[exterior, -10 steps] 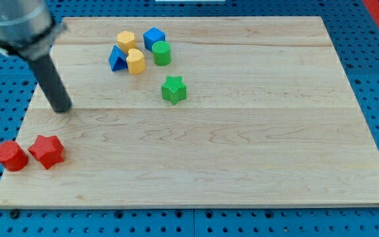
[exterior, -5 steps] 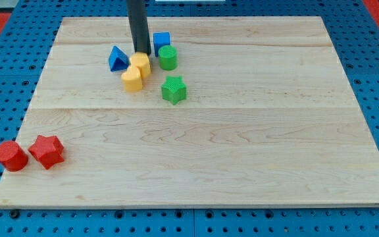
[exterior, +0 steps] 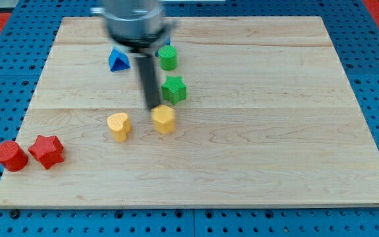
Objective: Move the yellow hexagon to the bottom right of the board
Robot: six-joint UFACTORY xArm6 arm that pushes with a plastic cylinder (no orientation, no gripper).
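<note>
The yellow hexagon (exterior: 164,120) lies on the wooden board (exterior: 255,151), left of centre. My tip (exterior: 153,106) is at the hexagon's upper left edge, touching or nearly touching it. A second yellow block, heart-like (exterior: 118,126), lies to the hexagon's left. The green star (exterior: 174,89) sits just above and right of the hexagon, close beside the rod.
A blue triangle (exterior: 117,60) and a green cylinder (exterior: 168,58) sit near the view's top; a blue cube is mostly hidden behind the arm. A red cylinder (exterior: 10,156) and a red star (exterior: 47,151) are at the board's left edge.
The rod has swept from the board's left to the top cluster, then down the view. Both yellow blocks have been pushed down from the cluster toward the board's middle.
</note>
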